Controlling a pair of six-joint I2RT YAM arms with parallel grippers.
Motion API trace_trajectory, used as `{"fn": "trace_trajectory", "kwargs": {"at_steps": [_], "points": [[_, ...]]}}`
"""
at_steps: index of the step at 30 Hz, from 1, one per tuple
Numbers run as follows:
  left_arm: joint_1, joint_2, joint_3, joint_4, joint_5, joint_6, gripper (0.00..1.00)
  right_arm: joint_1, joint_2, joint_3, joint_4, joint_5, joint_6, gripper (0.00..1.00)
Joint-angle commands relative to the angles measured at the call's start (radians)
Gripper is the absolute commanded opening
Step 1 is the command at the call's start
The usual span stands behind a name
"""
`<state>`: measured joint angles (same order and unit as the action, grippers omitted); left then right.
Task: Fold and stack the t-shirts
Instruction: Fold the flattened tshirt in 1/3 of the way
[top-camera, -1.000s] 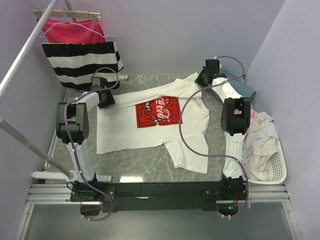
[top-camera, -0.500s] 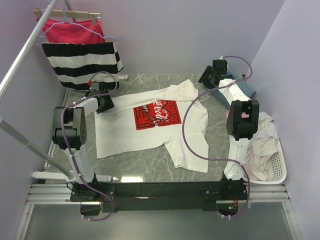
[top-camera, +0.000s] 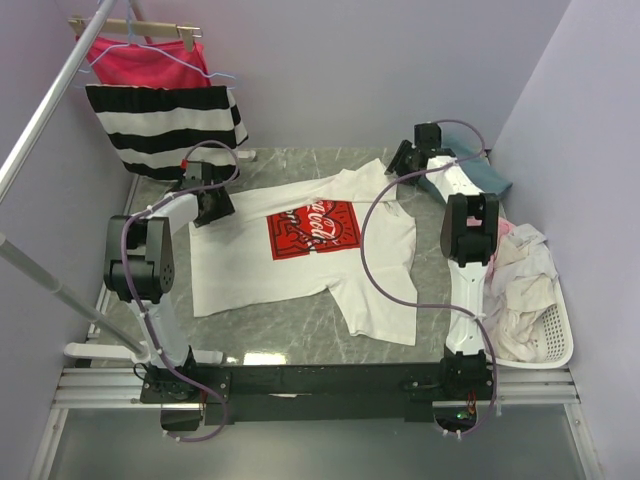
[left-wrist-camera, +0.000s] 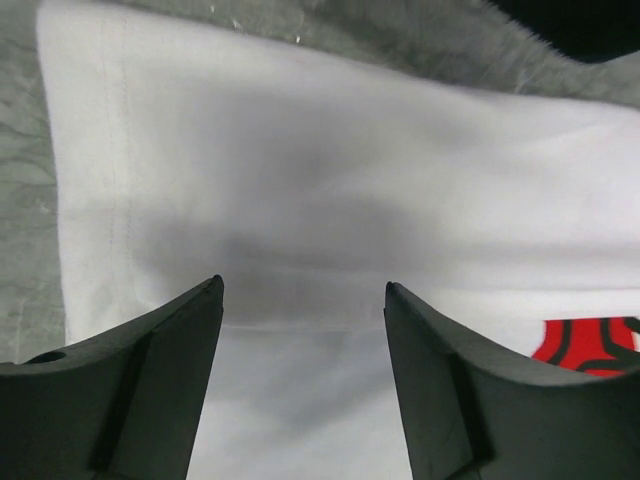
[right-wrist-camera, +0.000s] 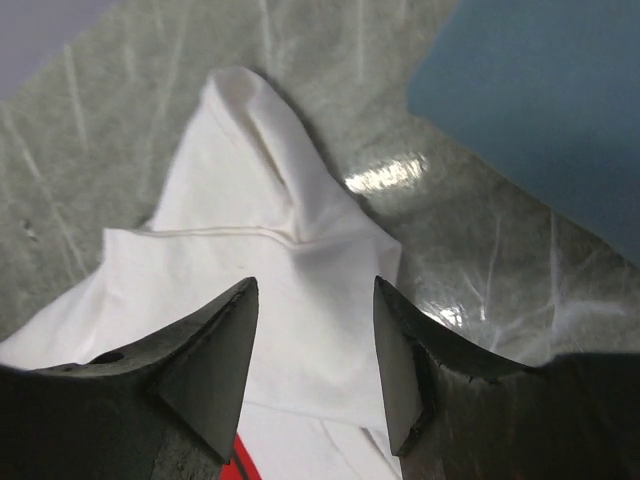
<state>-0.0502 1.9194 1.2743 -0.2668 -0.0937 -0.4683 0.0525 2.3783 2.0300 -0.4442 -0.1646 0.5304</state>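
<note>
A white t-shirt (top-camera: 300, 265) with a red square logo print (top-camera: 311, 229) lies spread on the grey table, partly crumpled at its far right. My left gripper (top-camera: 213, 205) is open over the shirt's far left corner; the left wrist view shows white cloth (left-wrist-camera: 300, 200) below the jaws. My right gripper (top-camera: 400, 165) is open above the shirt's far right sleeve (right-wrist-camera: 270, 230). A folded teal-blue t-shirt (top-camera: 482, 173) lies at the far right, also in the right wrist view (right-wrist-camera: 530, 100).
A white basket (top-camera: 555, 345) at the right holds pale white/pink shirts (top-camera: 515, 280). A black-and-white striped garment (top-camera: 165, 125) and a red-pink garment (top-camera: 140, 60) hang on a rack at the far left. A metal pole (top-camera: 50, 100) slants across.
Both grippers let go of the shirt's far corners and stand open above them. The shirt lies flatter than a second ago. The right arm swung out, then back toward the sleeve.
</note>
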Motion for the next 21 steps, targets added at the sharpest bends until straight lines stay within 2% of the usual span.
{"fn": "trace_trajectory", "kwargs": {"at_steps": [1, 7, 9, 10, 11, 13, 14, 19, 21], "points": [[-0.004, -0.089, 0.017, 0.017, 0.009, -0.007, 0.72, -0.009, 0.025, 0.064, -0.044, 0.005, -0.004, 0.56], [-0.004, -0.077, 0.022, 0.014, 0.031, -0.007, 0.73, -0.013, 0.036, 0.052, -0.057, 0.007, -0.004, 0.56], [-0.002, -0.072, 0.026, 0.012, 0.034, -0.007, 0.73, -0.013, 0.038, 0.044, -0.056, 0.007, -0.007, 0.52], [-0.002, -0.069, 0.026, 0.012, 0.037, -0.007, 0.73, -0.014, 0.036, 0.042, -0.053, -0.007, -0.010, 0.49], [-0.004, -0.068, 0.026, 0.012, 0.038, -0.007, 0.73, -0.014, 0.032, 0.032, -0.042, -0.009, -0.010, 0.39], [-0.004, -0.068, 0.026, 0.012, 0.038, -0.009, 0.73, -0.014, 0.021, 0.012, -0.027, -0.012, -0.012, 0.29], [-0.004, -0.069, 0.025, 0.014, 0.038, -0.009, 0.72, -0.013, -0.002, -0.017, -0.005, -0.006, -0.010, 0.18], [-0.002, -0.082, 0.013, 0.021, 0.031, -0.013, 0.72, -0.014, -0.086, -0.105, 0.053, 0.025, -0.021, 0.06], [-0.002, -0.082, 0.013, 0.021, 0.032, -0.013, 0.72, -0.016, -0.117, -0.123, 0.053, 0.031, -0.033, 0.06]]}}
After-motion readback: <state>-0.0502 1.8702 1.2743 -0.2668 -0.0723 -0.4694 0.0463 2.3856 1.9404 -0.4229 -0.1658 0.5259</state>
